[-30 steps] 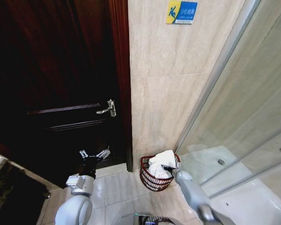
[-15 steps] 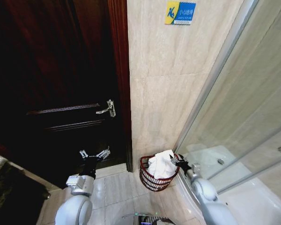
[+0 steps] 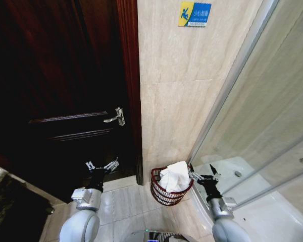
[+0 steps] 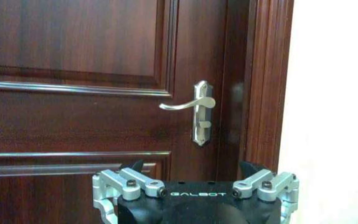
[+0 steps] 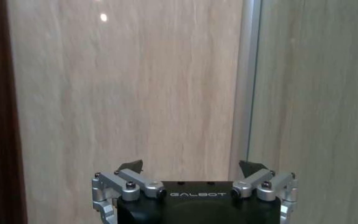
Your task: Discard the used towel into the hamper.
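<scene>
Beside hamper (image 3: 167, 187) rim | right pincer (image 3: 204, 177) spread wide, empty | towel (image 3: 174, 177) inside hamper

We see a floor (image 3: 122, 200) of pale square tiles with thin dark joints. The hamper (image 3: 164, 191) stands directly on it, upright, in the corner just beside the beige tiled wall (image 3: 171, 101) and near the foot of the dark wooden door frame (image 3: 134, 101). A white towel (image 3: 174, 177) lies in the hamper and rises above its rim. To the right, the floor meets the raised white shower base (image 3: 252, 212) behind the glass screen (image 3: 257, 121).
</scene>
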Robot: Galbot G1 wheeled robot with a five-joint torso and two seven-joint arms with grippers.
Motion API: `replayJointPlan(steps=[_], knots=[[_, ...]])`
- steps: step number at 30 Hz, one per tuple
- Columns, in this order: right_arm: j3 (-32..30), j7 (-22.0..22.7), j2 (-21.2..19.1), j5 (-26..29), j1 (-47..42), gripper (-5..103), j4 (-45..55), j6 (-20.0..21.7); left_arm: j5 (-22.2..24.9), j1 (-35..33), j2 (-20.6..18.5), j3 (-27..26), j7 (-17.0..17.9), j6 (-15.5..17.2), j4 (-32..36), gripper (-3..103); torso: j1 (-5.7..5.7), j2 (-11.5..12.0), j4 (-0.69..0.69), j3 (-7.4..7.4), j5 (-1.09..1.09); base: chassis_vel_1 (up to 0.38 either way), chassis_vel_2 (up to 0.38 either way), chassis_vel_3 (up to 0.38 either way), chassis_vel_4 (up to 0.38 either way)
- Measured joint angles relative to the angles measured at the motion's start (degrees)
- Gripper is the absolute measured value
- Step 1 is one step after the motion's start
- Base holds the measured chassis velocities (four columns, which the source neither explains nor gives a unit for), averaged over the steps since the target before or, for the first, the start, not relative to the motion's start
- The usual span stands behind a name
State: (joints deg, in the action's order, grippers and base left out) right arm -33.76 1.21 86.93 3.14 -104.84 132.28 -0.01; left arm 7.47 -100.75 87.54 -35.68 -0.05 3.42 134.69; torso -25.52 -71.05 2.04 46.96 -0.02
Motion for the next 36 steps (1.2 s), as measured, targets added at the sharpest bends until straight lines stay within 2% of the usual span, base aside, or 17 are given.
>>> replayJointPlan(steps=[4,22,36], knots=[[0.4,-0.5,0.9,-0.2,-1.7,100,1.7,-1.1,0.0,0.0,0.0,0.0,0.0,0.0,0.0,100,0.00,0.0,0.00,0.00,0.01,0.000,0.000,0.000,0.000],[0.5,-0.8,0.8,0.0,-1.3,100,1.0,-1.0,0.0,0.0,0.0,0.0,0.0,0.0,0.0,100,-0.01,0.0,0.00,0.00,0.02,0.000,0.000,0.000,0.000],[0.5,-0.9,0.8,0.1,-1.2,100,0.9,-0.9,0.0,0.0,0.0,0.0,0.0,0.0,0.0,100,-0.01,0.0,0.00,0.00,0.02,0.074,0.063,0.071,0.072]])
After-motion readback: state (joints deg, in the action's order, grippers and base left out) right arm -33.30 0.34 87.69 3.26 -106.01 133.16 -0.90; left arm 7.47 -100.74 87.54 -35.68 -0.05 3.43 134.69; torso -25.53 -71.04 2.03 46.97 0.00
